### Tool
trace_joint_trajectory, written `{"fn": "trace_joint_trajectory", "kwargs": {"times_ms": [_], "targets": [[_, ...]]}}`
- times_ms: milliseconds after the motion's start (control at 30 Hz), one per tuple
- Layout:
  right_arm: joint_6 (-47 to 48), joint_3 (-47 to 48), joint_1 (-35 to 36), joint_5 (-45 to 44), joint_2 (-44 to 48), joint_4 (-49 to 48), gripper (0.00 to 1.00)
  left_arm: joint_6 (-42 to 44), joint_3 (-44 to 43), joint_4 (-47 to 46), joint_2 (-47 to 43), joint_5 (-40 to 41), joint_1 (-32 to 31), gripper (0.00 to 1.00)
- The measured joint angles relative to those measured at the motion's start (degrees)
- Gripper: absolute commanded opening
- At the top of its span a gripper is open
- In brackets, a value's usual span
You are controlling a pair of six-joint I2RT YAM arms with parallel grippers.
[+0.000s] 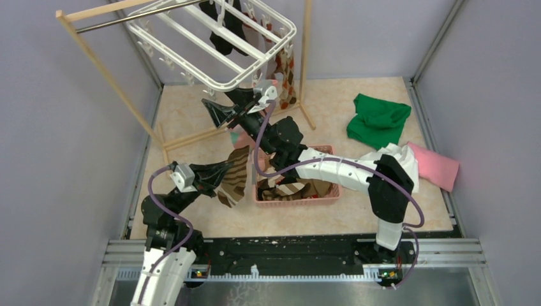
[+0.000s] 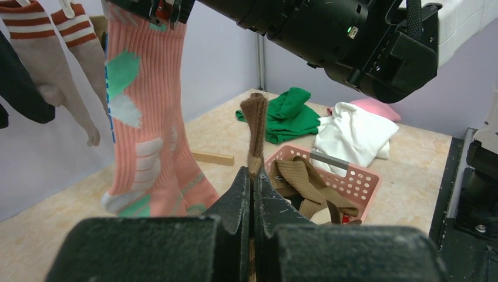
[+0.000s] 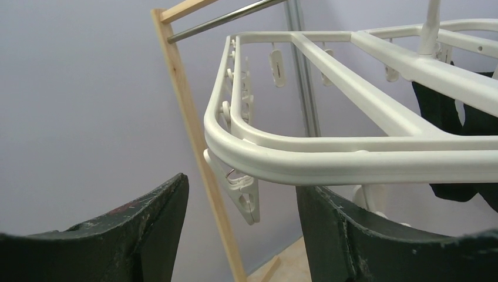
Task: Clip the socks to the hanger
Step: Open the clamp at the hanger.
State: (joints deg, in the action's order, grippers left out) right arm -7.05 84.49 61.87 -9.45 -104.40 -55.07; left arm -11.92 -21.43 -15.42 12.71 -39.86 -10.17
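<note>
The left hand (image 1: 223,171) is pinching the brown-and-cream striped sock (image 1: 235,180), fingers pressed together, with a short brown end sticking up past the fingertips and the rest hanging above the bench (image 1: 344,108), just left of the pink basket (image 1: 300,201). The right hand (image 1: 231,105) is hovering spread under the near corner of the white hanger (image 3: 352,158). In its wrist view a free clip (image 3: 244,197) is dangling between its fingers, apparently untouched. The step in hand looks like opening that clip and feeding the sock in. To do it well, the right hand should be closing on the clip's upper tabs, not its mouth, and squeezing squarely so the clip is not twisting away. The hanger is hanging freely, so any sideways push is likely to set it swinging. The left hand should be lifting the protruding end straight up into the opened mouth, steering clear of the pink-and-teal sock (image 2: 147,117) already hanging close by. It should let go only once the clip is biting the fabric.
</note>
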Motion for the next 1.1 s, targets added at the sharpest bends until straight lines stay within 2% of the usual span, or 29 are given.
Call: {"fn": "trace_joint_trajectory", "kwargs": {"times_ms": [1100], "targets": [[0.0,6.0,0.0,-0.9,-4.8,-4.2,0.49,-0.4,-0.2,-2.1,4.2,-1.3,0.0,0.0]]}}
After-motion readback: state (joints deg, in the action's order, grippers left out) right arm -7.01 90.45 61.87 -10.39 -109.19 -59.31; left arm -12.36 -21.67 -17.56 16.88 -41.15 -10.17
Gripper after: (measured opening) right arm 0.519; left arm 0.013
